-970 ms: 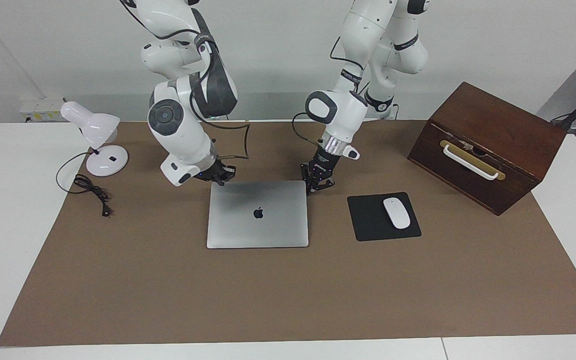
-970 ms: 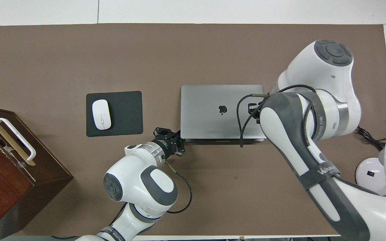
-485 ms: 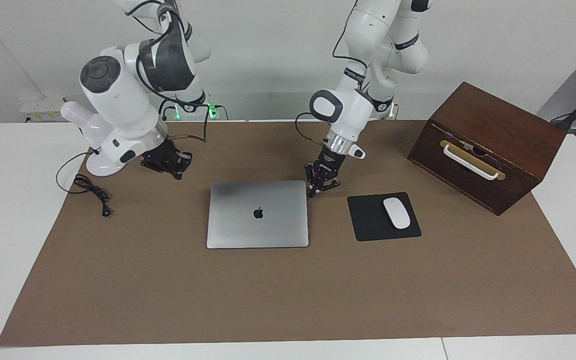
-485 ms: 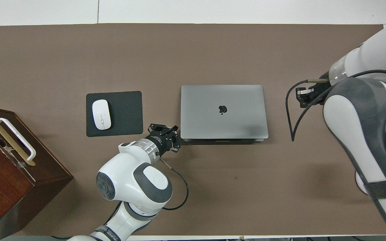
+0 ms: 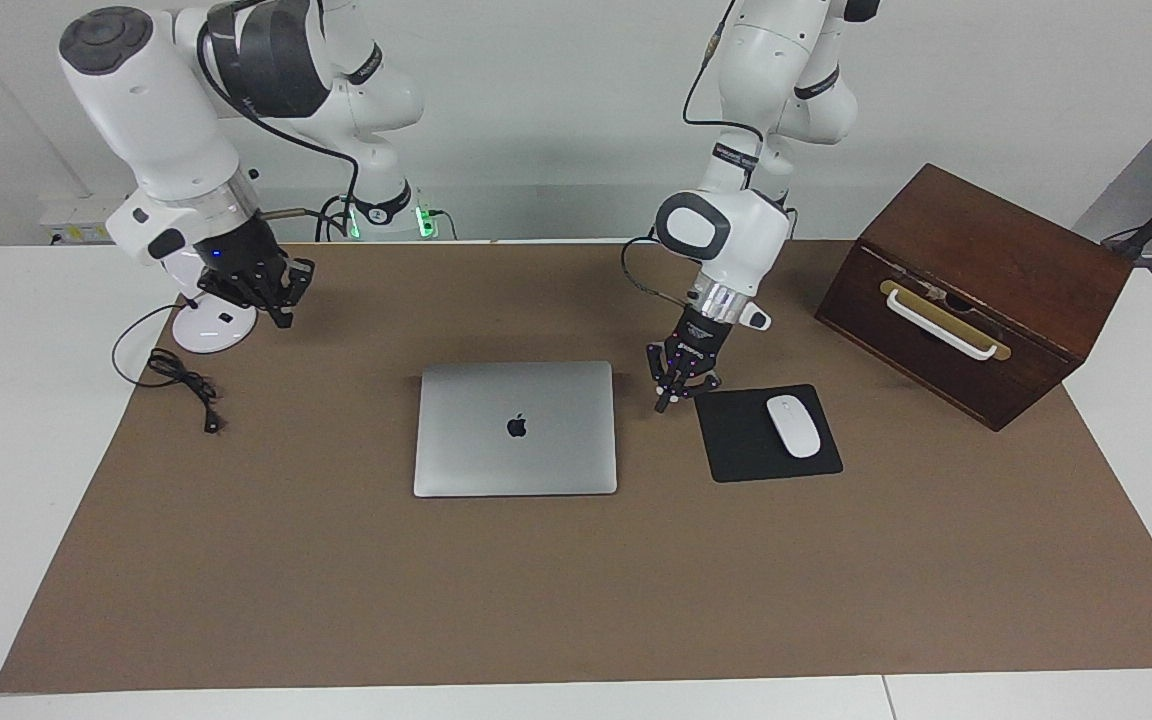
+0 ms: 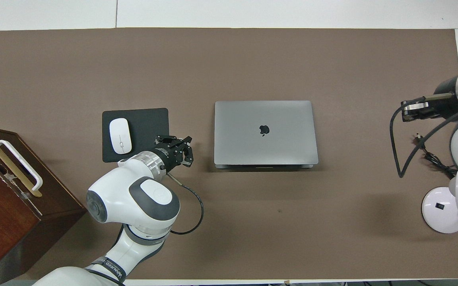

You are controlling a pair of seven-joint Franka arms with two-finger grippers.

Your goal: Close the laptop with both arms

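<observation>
The silver-grey laptop [image 5: 516,428] [image 6: 264,133] lies shut and flat in the middle of the brown mat, its lid with the dark logo facing up. My left gripper [image 5: 663,404] [image 6: 185,151] is shut and holds nothing. It hangs low over the mat, in the gap between the laptop and the black mouse pad, touching neither. Well away from the laptop, my right gripper [image 5: 279,303] is raised over the mat's edge beside the lamp base. It is shut and holds nothing too.
A white mouse [image 5: 794,426] lies on the black mouse pad [image 5: 736,445] beside the laptop. A brown wooden box [image 5: 976,290] stands at the left arm's end. A white desk lamp [image 5: 208,325] and its black cable [image 5: 181,385] are at the right arm's end.
Both grippers have left the laptop's robot-side corners. The right arm has swung up and out toward the lamp. The left gripper has drifted toward the mouse pad. The laptop has not moved.
</observation>
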